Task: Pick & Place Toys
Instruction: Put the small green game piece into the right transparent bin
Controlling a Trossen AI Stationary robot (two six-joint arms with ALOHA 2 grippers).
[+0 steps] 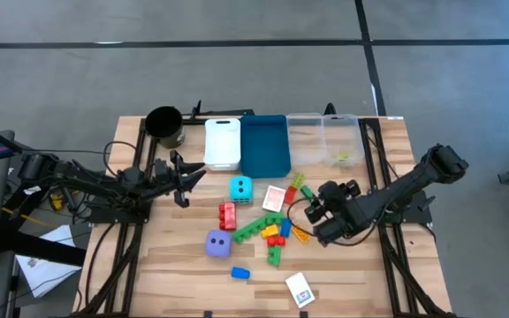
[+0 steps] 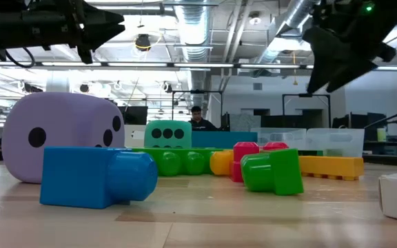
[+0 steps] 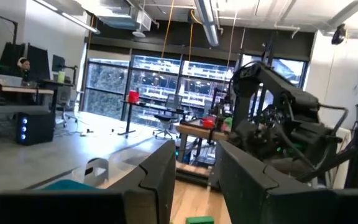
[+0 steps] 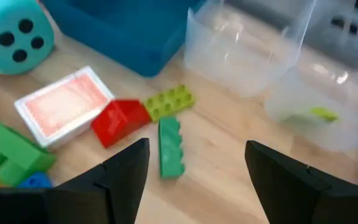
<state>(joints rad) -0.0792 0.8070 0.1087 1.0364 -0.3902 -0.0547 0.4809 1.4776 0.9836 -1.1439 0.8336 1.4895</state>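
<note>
The toys lie loose on the wooden table: a cyan die (image 1: 241, 187), a purple die (image 1: 218, 244), a red brick (image 1: 228, 215), green bricks (image 1: 259, 228), a blue brick (image 1: 239, 273) and two cards (image 1: 274, 198) (image 1: 300, 290). My right gripper (image 1: 311, 210) is open and empty above the table. Its wrist view looks down on a dark green brick (image 4: 171, 149), a red brick (image 4: 120, 121), a lime brick (image 4: 168, 101) and a card (image 4: 64, 109). My left gripper (image 1: 189, 177) is open and empty, held level above the table to the left of the cyan die.
A white bin (image 1: 222, 143), a blue bin (image 1: 264, 146) and a clear bin (image 1: 337, 140) stand in a row at the far edge. The clear bin holds a small lime piece (image 4: 319, 114). A black round cup (image 1: 164, 125) stands at the far left.
</note>
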